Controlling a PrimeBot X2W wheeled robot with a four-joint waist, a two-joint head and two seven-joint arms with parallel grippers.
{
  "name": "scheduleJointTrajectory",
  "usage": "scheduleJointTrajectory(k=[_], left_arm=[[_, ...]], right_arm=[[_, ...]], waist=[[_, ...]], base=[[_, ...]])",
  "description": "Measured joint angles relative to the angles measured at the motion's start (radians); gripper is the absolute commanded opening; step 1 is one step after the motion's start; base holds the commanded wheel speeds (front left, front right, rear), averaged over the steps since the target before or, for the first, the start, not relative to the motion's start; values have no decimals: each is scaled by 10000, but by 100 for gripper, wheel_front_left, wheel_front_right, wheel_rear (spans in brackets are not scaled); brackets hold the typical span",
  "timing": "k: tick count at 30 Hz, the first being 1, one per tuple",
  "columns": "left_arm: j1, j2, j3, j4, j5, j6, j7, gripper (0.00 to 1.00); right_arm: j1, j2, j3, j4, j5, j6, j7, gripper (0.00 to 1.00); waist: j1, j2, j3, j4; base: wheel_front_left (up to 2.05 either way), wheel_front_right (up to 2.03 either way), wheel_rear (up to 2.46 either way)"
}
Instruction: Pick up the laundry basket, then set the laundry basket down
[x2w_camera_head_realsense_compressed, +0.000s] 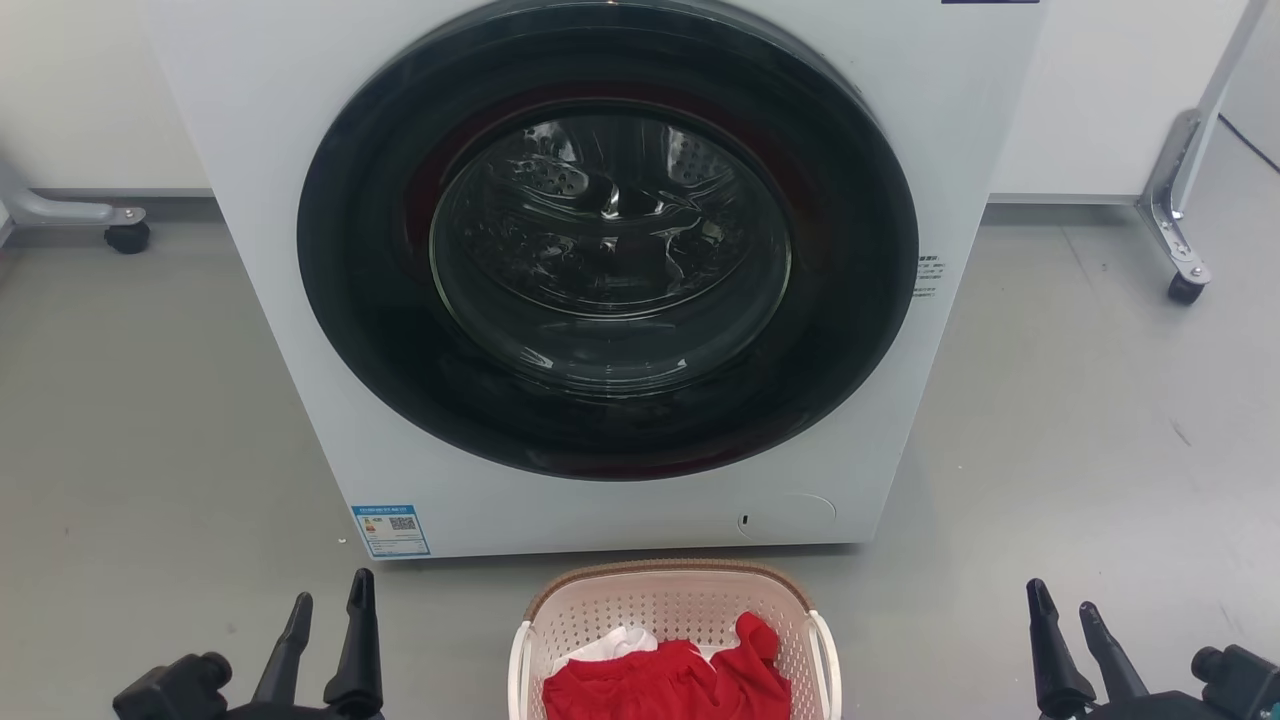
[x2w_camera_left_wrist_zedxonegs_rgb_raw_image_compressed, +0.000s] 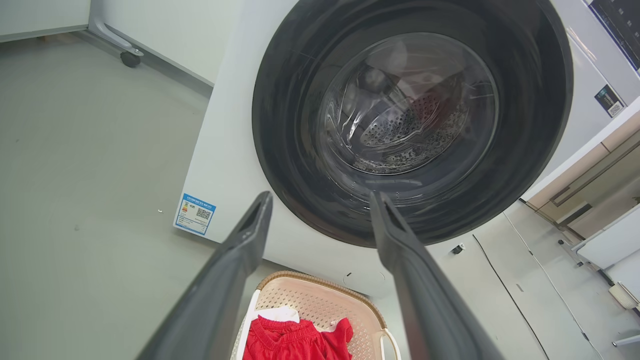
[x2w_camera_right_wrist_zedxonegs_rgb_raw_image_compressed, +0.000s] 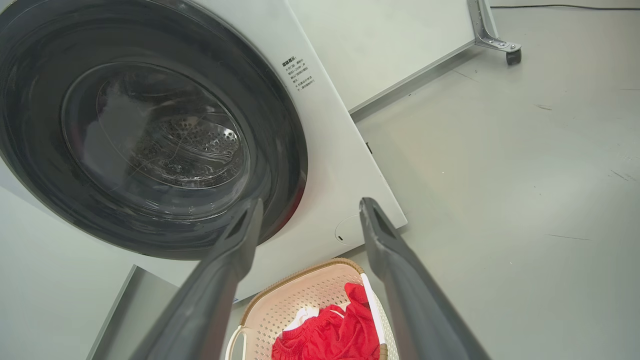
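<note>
Laundry basket (x2w_camera_head_realsense_compressed: 670, 608) between parted, empty pincers (x2w_camera_head_realsense_compressed: 331, 588) (x2w_camera_head_realsense_compressed: 1059, 596)

The grey floor (x2w_camera_head_realsense_compressed: 1080, 420) carries the white washer (x2w_camera_head_realsense_compressed: 600, 515), with the laundry basket (x2w_camera_head_realsense_compressed: 660, 608) standing just before it and a castered frame foot (x2w_camera_head_realsense_compressed: 1180, 270) well to its right.

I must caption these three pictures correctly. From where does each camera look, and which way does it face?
Head view: on the head, facing forward and down at the washer and laundry basket; left gripper lower left, right gripper lower right.
Left wrist view: on the left wrist, facing along its fingers to the washer.
Right wrist view: on the right wrist, likewise along its fingers.
Shared: all show the washer and laundry basket with red cloth.
</note>
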Motion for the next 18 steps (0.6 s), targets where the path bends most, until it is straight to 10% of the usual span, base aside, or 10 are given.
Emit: scheduleJointTrajectory(k=[18], left_arm=[[178, 27, -546, 251, 2431, 495, -681, 100]], right_arm=[[-138, -221, 759, 462, -2163, -430, -698, 100]], waist=[[0, 0, -57, 21]], base=[[0, 0, 0]])
